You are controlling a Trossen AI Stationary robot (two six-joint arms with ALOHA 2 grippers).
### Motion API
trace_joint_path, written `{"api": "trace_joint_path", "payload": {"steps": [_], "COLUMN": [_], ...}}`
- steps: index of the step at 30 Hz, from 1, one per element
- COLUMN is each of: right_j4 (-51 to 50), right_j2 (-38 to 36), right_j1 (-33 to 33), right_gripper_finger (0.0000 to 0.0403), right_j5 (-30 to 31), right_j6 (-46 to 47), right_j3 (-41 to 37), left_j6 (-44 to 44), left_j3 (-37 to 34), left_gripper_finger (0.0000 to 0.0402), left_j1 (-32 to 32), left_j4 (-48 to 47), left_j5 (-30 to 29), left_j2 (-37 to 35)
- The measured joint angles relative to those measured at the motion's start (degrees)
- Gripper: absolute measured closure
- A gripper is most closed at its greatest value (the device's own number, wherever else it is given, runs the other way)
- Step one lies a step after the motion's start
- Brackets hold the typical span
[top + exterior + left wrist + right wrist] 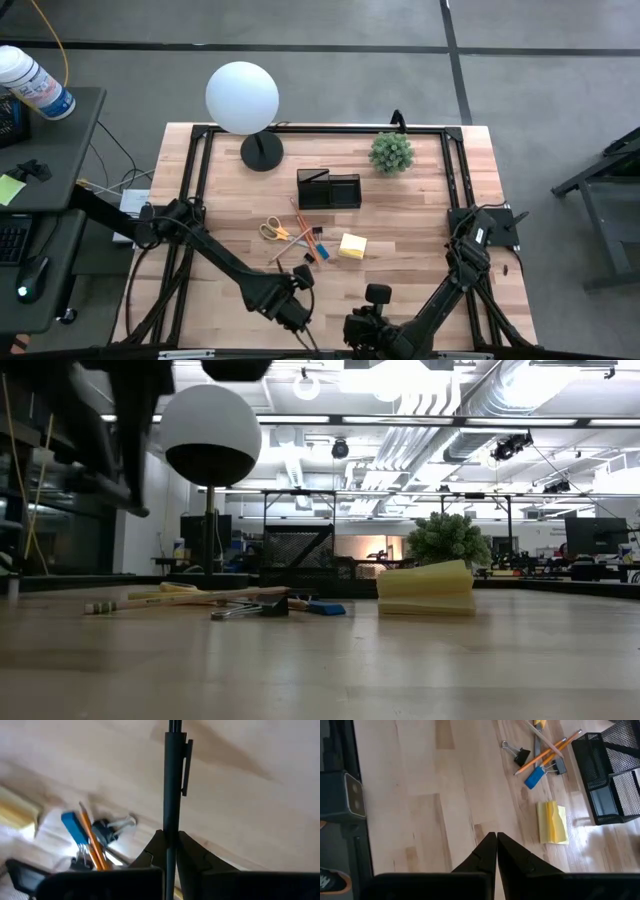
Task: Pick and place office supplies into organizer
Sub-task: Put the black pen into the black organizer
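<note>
**Left gripper holds a black pen**

Your left gripper [170,845], near the table's [420,250] front edge, pinches a black pen [172,780]. Your right gripper [496,842] waits there too, fingers pressed together, holding nothing. The sticky-note pad [352,245], scissors [272,230] and pencils [300,238] lie mid-table, near the organizer [328,190].

You will find no legible text, brand, number or sign in any view. The white bottle [36,84] at the upper left of the high view appears to carry a blue label, but its printing cannot be read.
</note>
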Motion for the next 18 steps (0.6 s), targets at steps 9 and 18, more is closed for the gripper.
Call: {"api": "trace_joint_path", "payload": {"steps": [9, 18], "right_j4": [0.0, -0.02], "right_j2": [0.0, 0.0], "right_j1": [0.71, 1.6], "right_gripper_finger": [0.0392, 0.0392], "right_j5": [0.28, 0.75], "right_j6": [2.2, 2.22], "right_j3": [0.0, 0.0], "left_j6": [-2.99, -5.35], "left_j3": [-0.02, -0.06], "left_gripper_finger": [0.04, 0.04], "left_j1": [8.63, 20.22], "left_j4": [-1.02, -0.48], "left_j5": [-2.62, -2.79], "left_j2": [-0.86, -6.3]}}
